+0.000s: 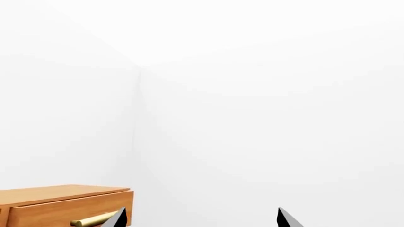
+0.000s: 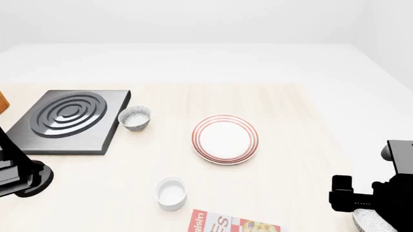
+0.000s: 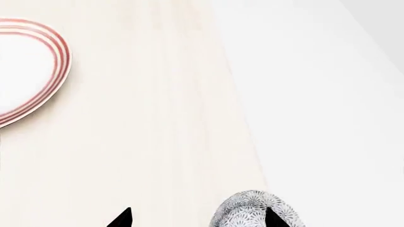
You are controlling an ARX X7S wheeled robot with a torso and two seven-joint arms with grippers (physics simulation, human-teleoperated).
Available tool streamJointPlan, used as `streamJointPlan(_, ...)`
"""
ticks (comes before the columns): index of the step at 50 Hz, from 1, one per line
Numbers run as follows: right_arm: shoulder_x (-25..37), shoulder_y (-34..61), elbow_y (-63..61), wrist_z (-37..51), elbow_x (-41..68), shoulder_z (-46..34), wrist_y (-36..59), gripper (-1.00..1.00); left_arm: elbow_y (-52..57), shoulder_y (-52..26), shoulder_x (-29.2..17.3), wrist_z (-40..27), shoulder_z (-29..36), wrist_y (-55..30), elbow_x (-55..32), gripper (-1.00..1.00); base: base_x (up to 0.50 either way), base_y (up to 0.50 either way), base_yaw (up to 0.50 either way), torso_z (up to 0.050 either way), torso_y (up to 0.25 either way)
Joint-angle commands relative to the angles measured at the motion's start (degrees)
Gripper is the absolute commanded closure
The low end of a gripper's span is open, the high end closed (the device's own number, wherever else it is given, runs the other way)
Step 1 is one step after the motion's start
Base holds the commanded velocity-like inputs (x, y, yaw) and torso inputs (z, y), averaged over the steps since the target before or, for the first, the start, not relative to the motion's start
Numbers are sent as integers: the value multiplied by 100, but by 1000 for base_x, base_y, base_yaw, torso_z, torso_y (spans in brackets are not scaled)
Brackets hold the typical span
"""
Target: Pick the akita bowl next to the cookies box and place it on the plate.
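Observation:
The akita bowl (image 3: 252, 210), grey-white and speckled, sits near the table's right edge; the head view shows it as a sliver (image 2: 369, 222) under my right arm. My right gripper (image 3: 199, 220) is open just above it. One fingertip (image 3: 273, 218) overlaps the bowl and the other stands over bare wood. The cookies box (image 2: 232, 224) peeks in at the table's front edge, left of that bowl. The plate (image 2: 225, 139), white with red rings, lies mid-table and shows beyond the gripper (image 3: 38, 71). My left gripper (image 1: 202, 221) is open on nothing, facing a white wall.
A look-alike speckled bowl (image 2: 135, 117) stands beside a black stove plate (image 2: 67, 121) at the left. A plain white cup (image 2: 171, 193) is near the front. A wooden drawer with a brass handle (image 1: 63, 205) is by the left gripper. My left arm (image 2: 19, 171) hangs over the table's left.

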Motion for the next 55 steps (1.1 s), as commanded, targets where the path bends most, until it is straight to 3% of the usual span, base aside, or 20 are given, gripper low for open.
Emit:
streamJointPlan(1, 253, -211, 778, 412, 684, -425, -29, -100, 7, -3, -33, -37, 22, -5, 3, -100, 0, 0, 0, 0, 0)
streamJointPlan(10, 225, -398, 1148, 174, 772, -532, -154, -100, -24, -33, -47, -50, 57, 7, 5, -100, 0, 0, 0, 0, 0)
streamJointPlan(37, 109, 44, 1708, -1750, -1665, -1202, -652, -100, -51, 26, -72, -75, 47, 74, 10, -100, 0, 0, 0, 0, 0)
streamJointPlan(55, 49, -256, 1865, -2306, -2140, -1434, -1035, -100, -82, -9, -90, -91, 103, 79, 21, -100, 0, 0, 0, 0, 0)
